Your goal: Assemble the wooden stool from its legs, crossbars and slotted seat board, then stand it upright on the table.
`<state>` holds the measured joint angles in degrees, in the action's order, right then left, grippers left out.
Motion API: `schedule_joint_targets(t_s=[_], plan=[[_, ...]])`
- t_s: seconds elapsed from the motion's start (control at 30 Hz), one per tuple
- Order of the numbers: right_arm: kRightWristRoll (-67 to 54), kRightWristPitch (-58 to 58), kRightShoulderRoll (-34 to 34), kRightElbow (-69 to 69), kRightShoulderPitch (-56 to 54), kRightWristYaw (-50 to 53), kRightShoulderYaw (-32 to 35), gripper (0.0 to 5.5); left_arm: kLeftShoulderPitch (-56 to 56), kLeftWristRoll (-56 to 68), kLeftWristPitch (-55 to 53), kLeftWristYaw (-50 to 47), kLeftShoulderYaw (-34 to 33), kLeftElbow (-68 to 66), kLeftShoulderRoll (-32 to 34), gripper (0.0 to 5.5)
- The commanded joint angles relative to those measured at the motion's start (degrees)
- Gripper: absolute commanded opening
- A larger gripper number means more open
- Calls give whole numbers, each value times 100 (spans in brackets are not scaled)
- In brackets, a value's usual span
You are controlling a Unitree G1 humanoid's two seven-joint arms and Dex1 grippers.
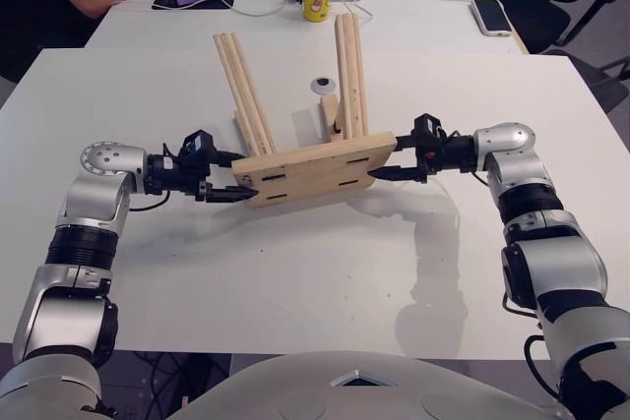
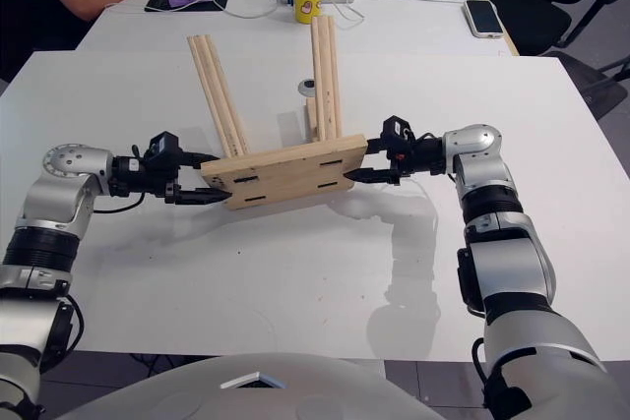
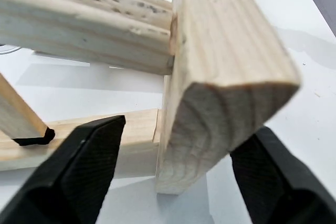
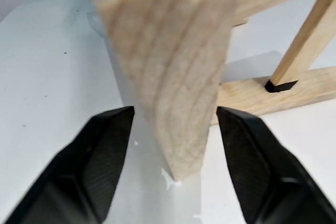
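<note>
Head view: we log stool (image 1: 335, 120) on its side mid-table (image 1: 295, 282), seat board (image 1: 315, 172) on edge, legs (image 1: 246, 90) toward 12 o'clock. Left gripper (image 1: 244, 175) at 9 o'clock end, right gripper (image 1: 387, 156) at 3 o'clock end.
Left wrist: close-up adds fingers (image 3: 79, 177) spread wide, straddling board end; pale end grain.
Right wrist: same wide straddle, gaps either side.

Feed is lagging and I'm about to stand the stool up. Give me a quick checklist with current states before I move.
1. Left tool straddles one end of the seat board: ok.
2. Right tool straddles the opposite end: ok.
3. Tools clamped on the board: not ok; the wrist views show gaps beside the fingers.
4. Legs fixed in the board: cannot tell.
5. Stool upright: not ok; it lies on its side on the table, legs pointing away.
</note>
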<state>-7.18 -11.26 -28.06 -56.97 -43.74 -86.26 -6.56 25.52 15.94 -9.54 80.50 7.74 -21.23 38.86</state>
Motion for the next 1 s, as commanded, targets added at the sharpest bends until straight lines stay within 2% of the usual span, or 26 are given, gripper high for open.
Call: schedule_joint_targets(t_s=[0.03,0.17,0.27,0.37,0.47,0.6,0.7,0.8,0.9,1.0], plan=[[33,6,34,-8,-75,-218,-17,200,-37,-89,15,106,70,-29,32,253],[-175,347,-2,288,114,-501,65,158,-229,-36,-45,179,25,152,127,187],[-742,1528,-275,1397,521,-613,95,156,-278,366,-591,289,-128,583,195,157],[-1508,3288,-787,3244,1044,-619,32,156,-170,1326,-2001,413,-465,1383,368,157],[-2655,5142,-1638,5112,1364,-618,-23,154,-107,2266,-3468,501,-779,2132,745,155],[-4639,7518,-2784,6558,1062,-617,242,147,99,3719,-5624,785,-1220,2827,1555,151],[-5646,8824,-3120,6616,548,-618,432,136,607,4472,-6771,912,-1438,2807,1934,146],[-6116,10002,-3138,5714,-382,-621,329,135,1742,4678,-7753,902,-1308,1973,1851,136],[-6208,10367,-3025,4550,-934,-622,-263,135,2358,4464,-8200,833,-1026,1131,1615,132],[-5953,10375,-2931,3748,-946,-619,-856,135,2446,4093,-8196,862,-581,511,1401,132]])
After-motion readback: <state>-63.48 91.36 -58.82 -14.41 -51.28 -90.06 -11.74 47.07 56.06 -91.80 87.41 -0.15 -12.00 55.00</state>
